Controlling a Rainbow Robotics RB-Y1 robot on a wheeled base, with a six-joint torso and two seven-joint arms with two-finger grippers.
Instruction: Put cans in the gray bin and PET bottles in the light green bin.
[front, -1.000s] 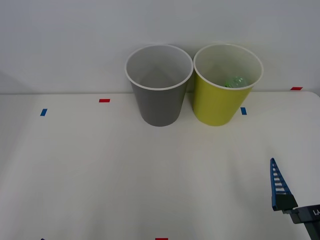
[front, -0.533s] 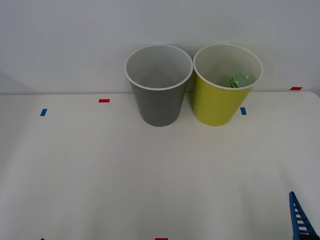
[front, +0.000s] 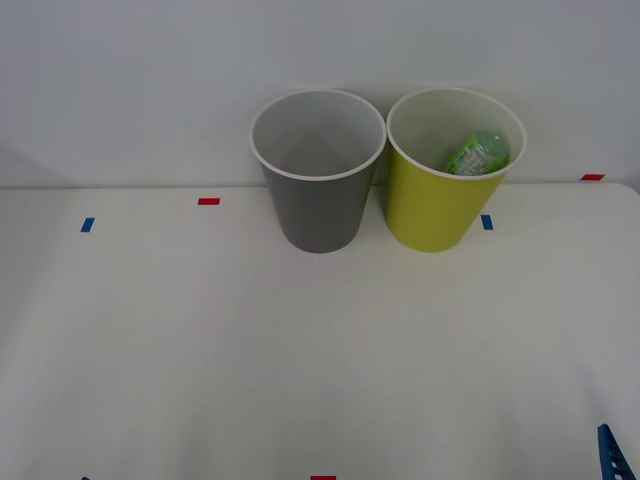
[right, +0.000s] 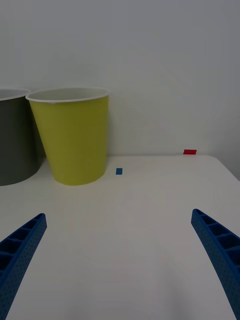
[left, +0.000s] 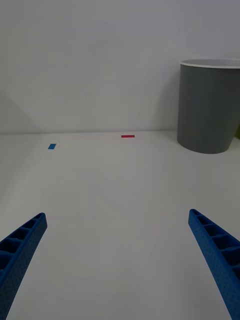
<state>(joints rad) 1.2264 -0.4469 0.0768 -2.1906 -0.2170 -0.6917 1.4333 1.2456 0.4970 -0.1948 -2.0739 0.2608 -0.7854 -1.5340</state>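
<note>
Green-labelled PET bottle (front: 477, 153) sits in the light green bin (front: 432, 215); both grippers (right: 120, 265) (left: 117, 262) gape empty, only a stray sweep could topple it.

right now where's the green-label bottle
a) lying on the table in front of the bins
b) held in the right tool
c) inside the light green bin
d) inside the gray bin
c: the front view shows the bottle down inside the light green bin, below its white rim, while the gray bin beside it holds nothing visible.
</note>
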